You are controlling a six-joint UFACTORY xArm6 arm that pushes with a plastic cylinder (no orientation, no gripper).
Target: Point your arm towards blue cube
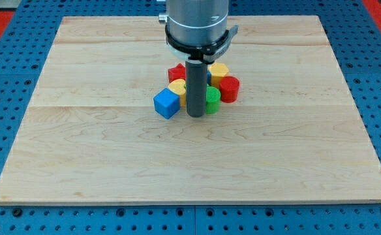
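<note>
The blue cube [166,103] sits on the wooden board [79,143] near its middle, at the left end of a tight cluster of blocks. My tip [195,115] rests on the board just to the cube's right, a small gap apart, in front of the cluster. The rod hides part of the blocks behind it.
The cluster holds a yellow block [177,87] behind the cube, a red block [176,72] at the back left, a yellow block [218,70] at the back right, a red cylinder [229,89] on the right and a green block [212,100] right of the rod.
</note>
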